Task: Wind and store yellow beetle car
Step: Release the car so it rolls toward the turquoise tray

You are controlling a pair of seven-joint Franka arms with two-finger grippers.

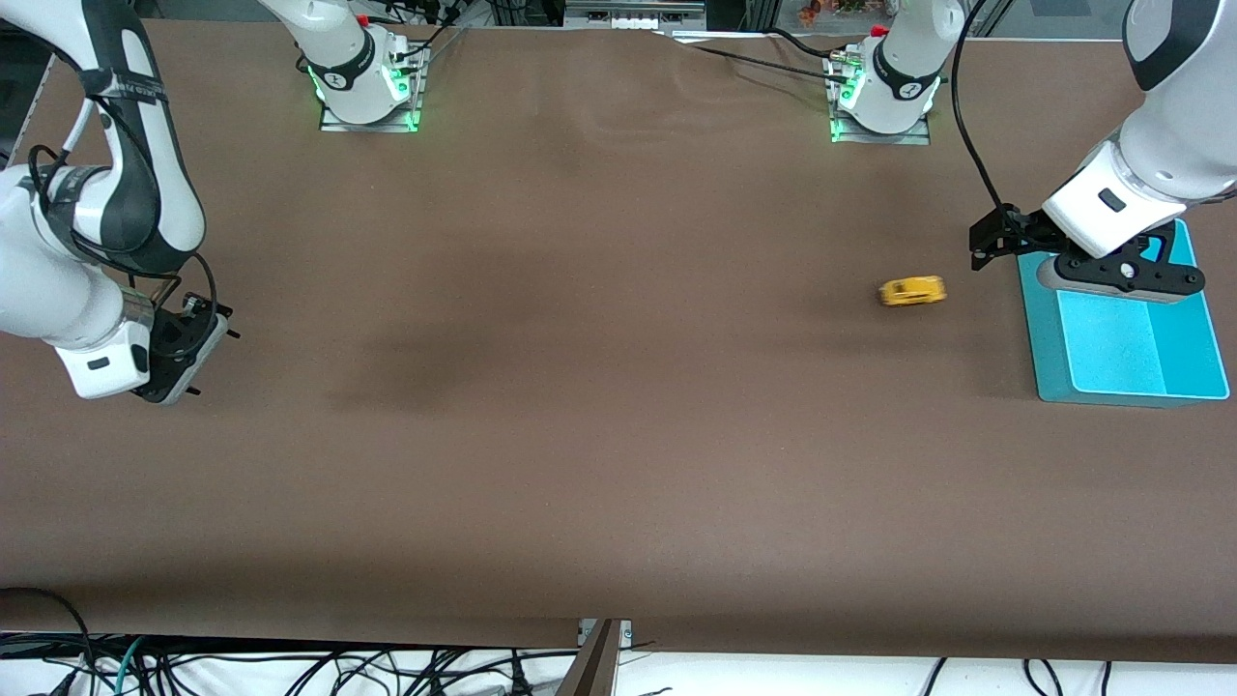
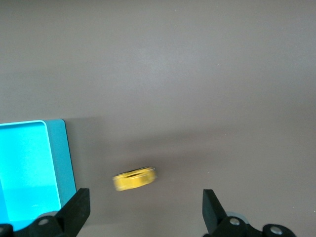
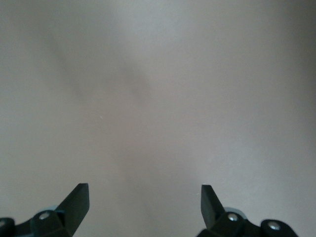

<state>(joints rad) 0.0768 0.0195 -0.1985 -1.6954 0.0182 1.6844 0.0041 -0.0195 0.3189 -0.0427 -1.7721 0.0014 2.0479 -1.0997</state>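
The yellow beetle car [image 1: 911,291] lies on the brown table, a short way from the teal tray [image 1: 1042,333] toward the right arm's end. It also shows in the left wrist view [image 2: 135,178], on the table between and ahead of the fingers. My left gripper [image 1: 978,247] is open and empty, up over the table between the car and the tray's corner; in its own view [image 2: 143,213] nothing touches the fingers. My right gripper [image 1: 205,350] is moving, open and empty at the right arm's end of the table; its own view [image 3: 144,205] shows only bare table.
The teal tray [image 2: 58,163] is one open space and holds nothing that I can see; the left arm's hand hangs over its part farther from the front camera. The two arm bases [image 1: 367,77] [image 1: 884,92] stand along the table's edge farthest from the front camera.
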